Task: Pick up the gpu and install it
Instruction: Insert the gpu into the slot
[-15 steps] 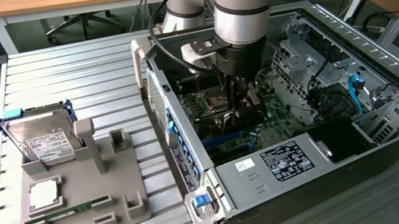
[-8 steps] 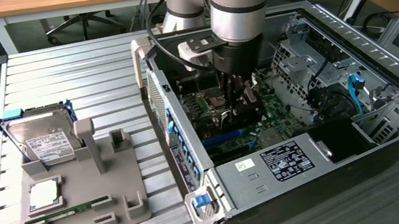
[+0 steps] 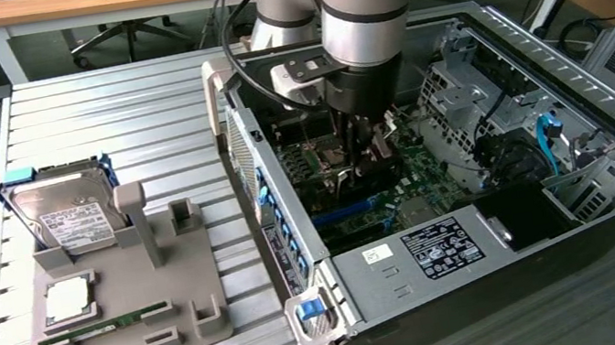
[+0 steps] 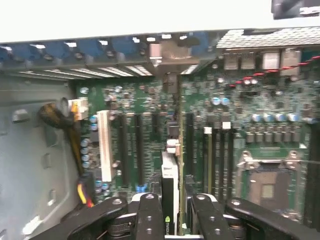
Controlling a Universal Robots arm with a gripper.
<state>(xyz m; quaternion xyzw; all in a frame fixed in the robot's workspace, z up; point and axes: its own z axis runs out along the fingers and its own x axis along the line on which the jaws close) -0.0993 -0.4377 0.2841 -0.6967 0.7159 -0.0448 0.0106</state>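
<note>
My gripper (image 3: 369, 152) is down inside the open computer case (image 3: 296, 258), above the green motherboard (image 3: 407, 177). It is shut on the gpu (image 3: 359, 167), a thin dark card held on edge. In the wrist view the gpu (image 4: 170, 187) stands edge-on between my two black fingers (image 4: 150, 217), with its silver bracket end toward the case's rear wall. My gripper (image 4: 175, 222) holds the card just over the black expansion slots (image 4: 131, 150). I cannot tell whether the card's lower edge touches a slot.
A white slot (image 4: 103, 145) and an empty processor socket (image 4: 267, 187) flank the card. Outside the case, a grey fixture (image 3: 118, 304) on the slatted table holds a hard drive (image 3: 67, 215), a processor (image 3: 68, 300) and a green memory stick (image 3: 109, 324). Drive cages (image 3: 481, 99) crowd the case's far side.
</note>
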